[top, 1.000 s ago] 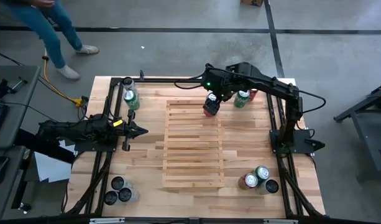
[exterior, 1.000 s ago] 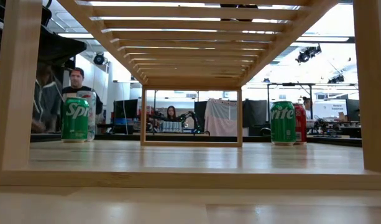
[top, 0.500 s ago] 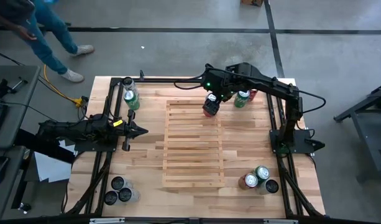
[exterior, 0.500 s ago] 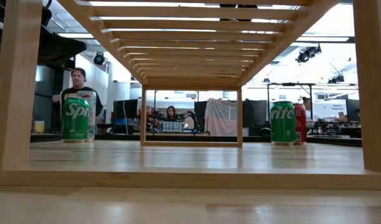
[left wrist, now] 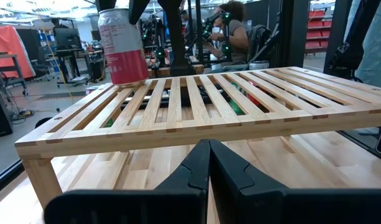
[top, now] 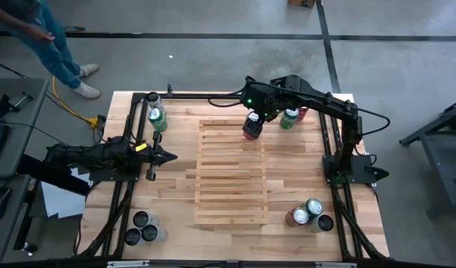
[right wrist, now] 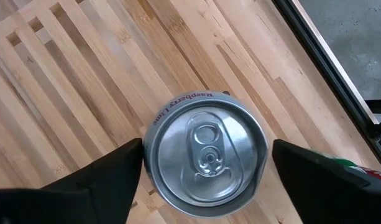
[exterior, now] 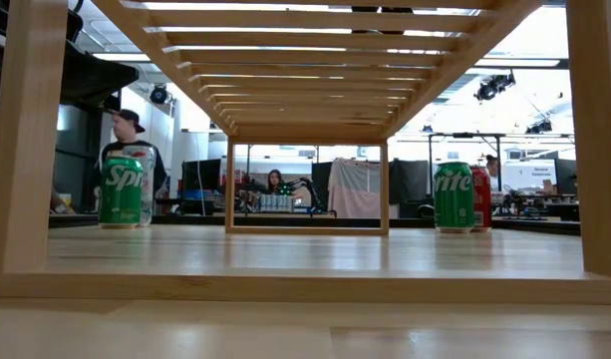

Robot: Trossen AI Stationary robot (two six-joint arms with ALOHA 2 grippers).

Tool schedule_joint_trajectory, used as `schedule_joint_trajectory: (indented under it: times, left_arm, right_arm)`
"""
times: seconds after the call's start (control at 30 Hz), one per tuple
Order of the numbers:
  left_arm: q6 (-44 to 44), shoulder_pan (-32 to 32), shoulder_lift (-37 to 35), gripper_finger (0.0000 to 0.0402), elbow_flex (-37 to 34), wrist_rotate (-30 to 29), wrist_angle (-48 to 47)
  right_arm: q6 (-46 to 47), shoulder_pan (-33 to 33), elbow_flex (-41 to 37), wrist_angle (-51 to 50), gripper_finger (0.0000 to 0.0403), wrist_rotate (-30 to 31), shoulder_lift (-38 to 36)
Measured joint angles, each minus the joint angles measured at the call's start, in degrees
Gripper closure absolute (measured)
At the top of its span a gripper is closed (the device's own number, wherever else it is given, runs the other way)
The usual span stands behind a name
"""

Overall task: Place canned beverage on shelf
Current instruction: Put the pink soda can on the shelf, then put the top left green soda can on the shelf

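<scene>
Starting at the left edge of the bench, you see the left gripper idle, its jaws pressed together, pointing at the shelf. On the shelf's far right corner stands the pink can, upright on the slats. Your right gripper hangs right over it, hiding much of it from above. The fingers are spread, flanking the can's lid; whether they touch it, you cannot tell.
</scene>
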Motion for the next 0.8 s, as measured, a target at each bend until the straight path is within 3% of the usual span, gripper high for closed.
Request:
schedule_joint_trajectory:
  times: [0.27, 0.8]
  left_arm:
    - [0.00, 0.02, 0.01, 0.0401, 0.00, -0.01, -0.02]
    - [0.00, 0.02, 0.01, 0.0401, 0.00, -0.01, -0.01]
  right_arm:
    - [-0.70, 0.02, 0.00, 0.00, 0.0006, 0.04, 0.00]
    - [-2.38, -0.02, 0.02, 0.42, 0.0008, -0.59, 0.00]
